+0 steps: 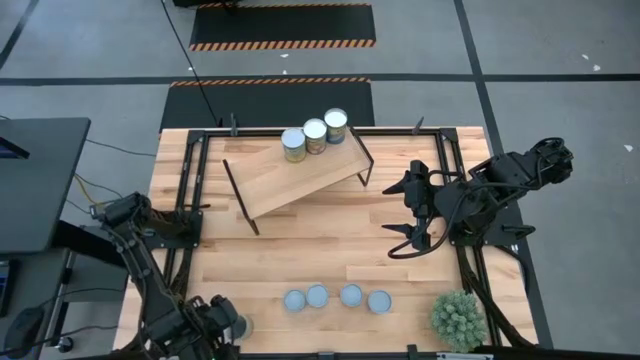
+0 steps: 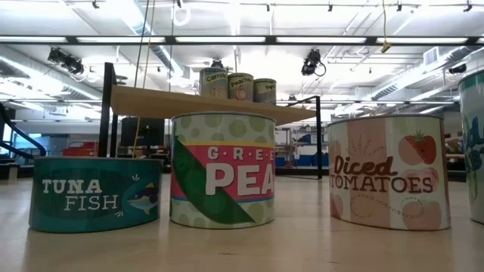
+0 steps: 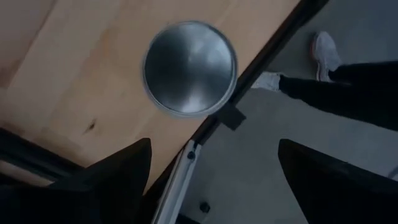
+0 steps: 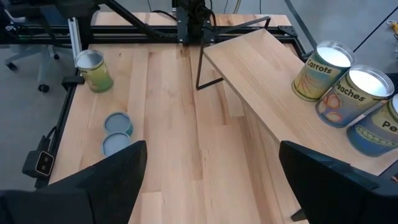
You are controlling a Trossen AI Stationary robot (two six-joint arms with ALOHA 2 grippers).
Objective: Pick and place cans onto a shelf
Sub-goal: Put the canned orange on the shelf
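The tilted wooden shelf point(image 1: 300, 178) on black legs carries three white-topped cans point(image 1: 314, 135) on its far right part; they also show in the right wrist view point(image 4: 348, 93) and the low view point(image 2: 236, 83). A fourth silver-topped can point(image 3: 189, 68) stands on the table's near left corner, by the edge. My left gripper point(image 1: 222, 325) hovers over it, open, fingers point(image 3: 118, 174) short of the can. Four low blue-grey-topped cans point(image 1: 335, 298) stand in a row near the front edge. My right gripper point(image 1: 398, 210) is open and empty, right of the shelf.
A green spiky potted plant point(image 1: 458, 318) stands at the near right corner. Black frame rails point(image 1: 455, 190) run along the table's sides. Bare wood lies between the shelf and the row of low cans. A person's legs and shoe point(image 3: 326, 53) show on the floor beyond the table edge.
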